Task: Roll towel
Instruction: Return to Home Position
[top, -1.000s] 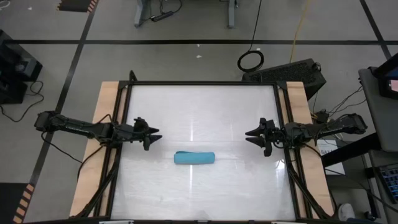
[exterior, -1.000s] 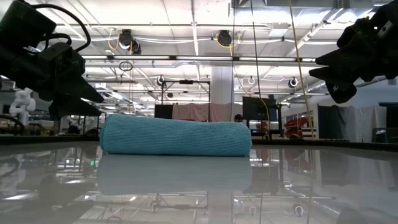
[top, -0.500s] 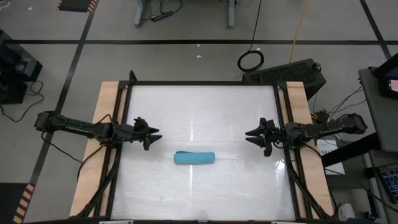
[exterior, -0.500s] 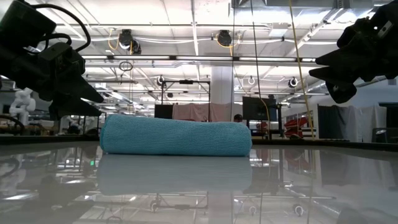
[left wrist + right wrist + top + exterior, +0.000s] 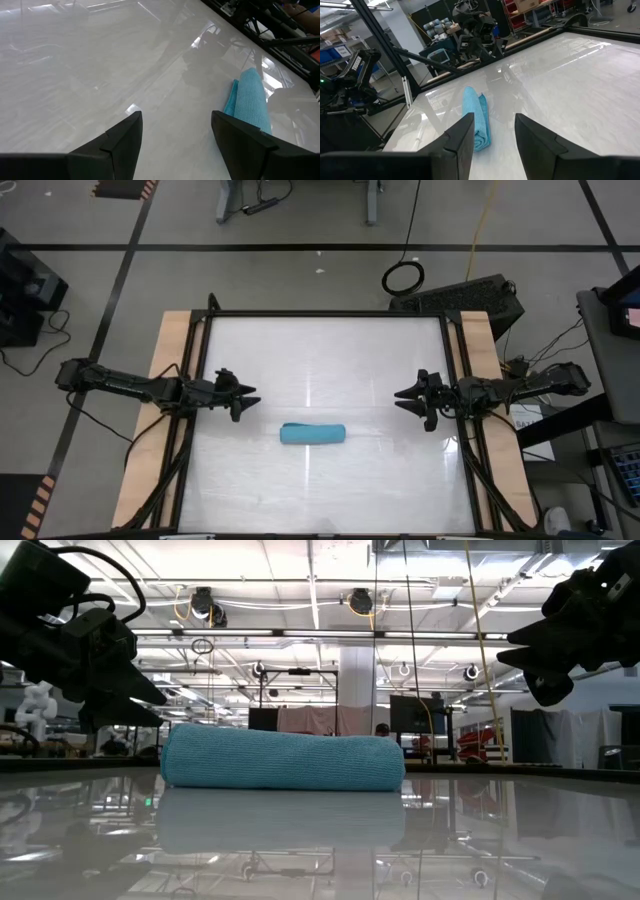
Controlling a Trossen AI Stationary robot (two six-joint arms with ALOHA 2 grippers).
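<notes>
The turquoise-blue towel (image 5: 313, 434) lies rolled into a short cylinder on the glossy white table, a little near of the middle; it rests on its long side (image 5: 283, 760). It also shows in the left wrist view (image 5: 250, 100) and the right wrist view (image 5: 476, 117). My left gripper (image 5: 252, 397) is open and empty above the table's left part, to the left of and beyond the roll. My right gripper (image 5: 402, 396) is open and empty above the right part, also clear of the towel.
The table (image 5: 330, 350) has a dark frame (image 5: 325, 313) and wooden side strips (image 5: 168, 380). Cables and equipment lie on the floor beyond the far edge (image 5: 403, 277). The left arm (image 5: 475, 40) shows far off in the right wrist view.
</notes>
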